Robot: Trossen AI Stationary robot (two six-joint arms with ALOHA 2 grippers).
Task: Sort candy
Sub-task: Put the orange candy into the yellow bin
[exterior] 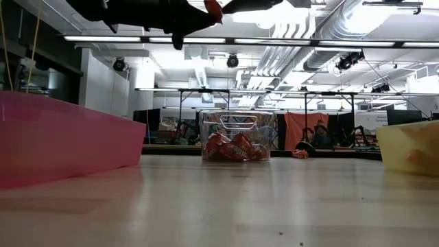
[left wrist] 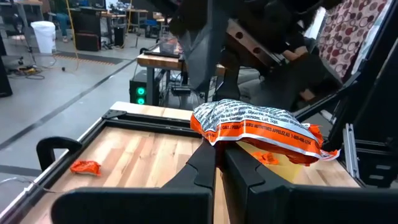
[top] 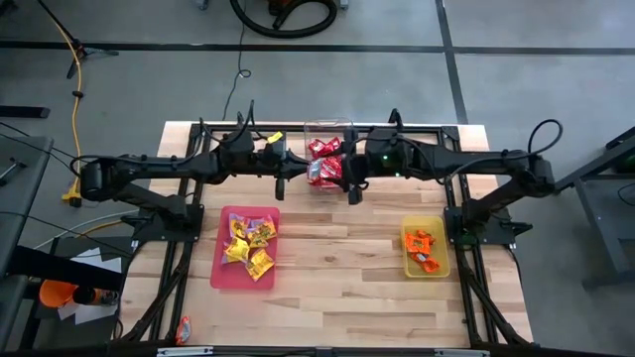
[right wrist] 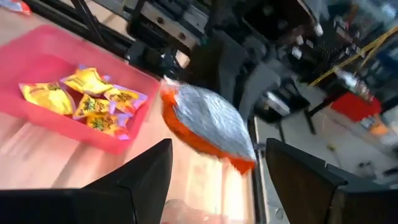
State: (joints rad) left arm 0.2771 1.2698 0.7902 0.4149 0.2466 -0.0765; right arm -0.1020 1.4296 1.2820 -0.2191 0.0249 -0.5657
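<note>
High view: both claws meet over the tub [top: 325,159]. Left wrist view: left claw [left wrist: 219,163] clamped on an orange candy packet [left wrist: 258,127], long axis crosswise to the fingers. Right wrist view: right claw [right wrist: 217,177] wide open, empty, packet [right wrist: 208,124] just ahead between its fingers.

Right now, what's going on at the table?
Candy sorting, mid handoff. The left tool is shut on an orange candy packet, held up near the clear tub of red packets. The right tool faces it with fingers open. Yellow candies lie in the pink tray, orange ones in the yellow tray.
</note>
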